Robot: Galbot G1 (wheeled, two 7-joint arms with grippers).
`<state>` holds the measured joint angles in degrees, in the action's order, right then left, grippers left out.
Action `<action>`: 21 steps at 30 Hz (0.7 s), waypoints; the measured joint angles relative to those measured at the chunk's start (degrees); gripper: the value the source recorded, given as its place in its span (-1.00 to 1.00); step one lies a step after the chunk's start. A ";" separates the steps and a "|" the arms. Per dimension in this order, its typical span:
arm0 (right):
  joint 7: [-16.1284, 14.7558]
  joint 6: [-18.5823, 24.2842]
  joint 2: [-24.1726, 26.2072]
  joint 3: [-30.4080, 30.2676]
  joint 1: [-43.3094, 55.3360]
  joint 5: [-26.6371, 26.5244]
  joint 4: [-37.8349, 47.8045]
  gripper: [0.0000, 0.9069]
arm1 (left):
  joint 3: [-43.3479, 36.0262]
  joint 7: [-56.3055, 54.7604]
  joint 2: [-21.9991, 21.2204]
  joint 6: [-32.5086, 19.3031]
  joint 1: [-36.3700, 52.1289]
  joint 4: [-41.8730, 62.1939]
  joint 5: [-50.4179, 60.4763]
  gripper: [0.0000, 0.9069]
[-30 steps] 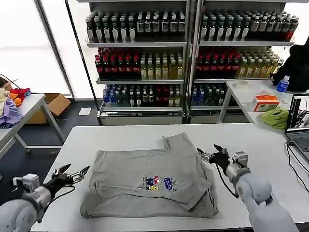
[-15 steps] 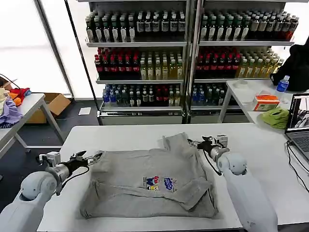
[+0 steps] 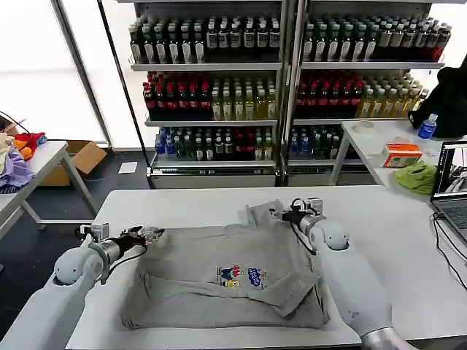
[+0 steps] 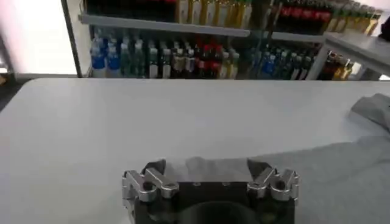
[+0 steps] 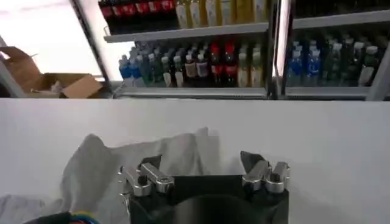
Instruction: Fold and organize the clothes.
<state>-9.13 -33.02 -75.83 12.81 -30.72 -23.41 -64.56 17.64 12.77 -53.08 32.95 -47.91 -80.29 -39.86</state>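
Lying crumpled and half folded across the middle of the white table (image 3: 408,219), the light grey shirt (image 3: 219,255) shows its small multicoloured chest print (image 3: 244,277) facing up, with one sleeve poking out toward 12 o'clock. The left pincer (image 3: 152,233) sits at the shirt's 9 o'clock corner, jaws spread apart, with the grey edge lying just under its fingertips (the left wrist view shows that edge between the two spread fingers (image 4: 155,173)). The right pincer (image 3: 281,215) is at about 1 o'clock of the shirt, just beside the raised sleeve, its jaws also parted and holding nothing; its wrist view shows the rumpled sleeve lying beneath and beyond the fingers (image 5: 149,167). Shelves of bottled drinks (image 3: 219,87) stand behind the table at 12 o'clock.
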 measured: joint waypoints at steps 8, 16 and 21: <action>-0.35 0.16 -1.41 -0.98 1.25 0.67 2.27 -1.00 | -0.29 0.44 -0.20 -0.18 0.31 1.65 0.08 -0.98; -0.37 0.16 -1.99 -1.11 1.53 0.90 3.16 -1.00 | -0.27 1.27 0.61 -0.20 -1.05 0.79 0.23 -0.98; -0.26 0.13 -2.13 -1.08 1.55 0.90 3.39 -1.00 | 0.23 1.73 0.92 -0.21 -2.49 -0.24 0.54 -0.98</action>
<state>-9.39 -32.89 -77.96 11.73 -29.17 -22.51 -61.17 17.87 14.50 -52.17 32.75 -50.40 -80.54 -39.32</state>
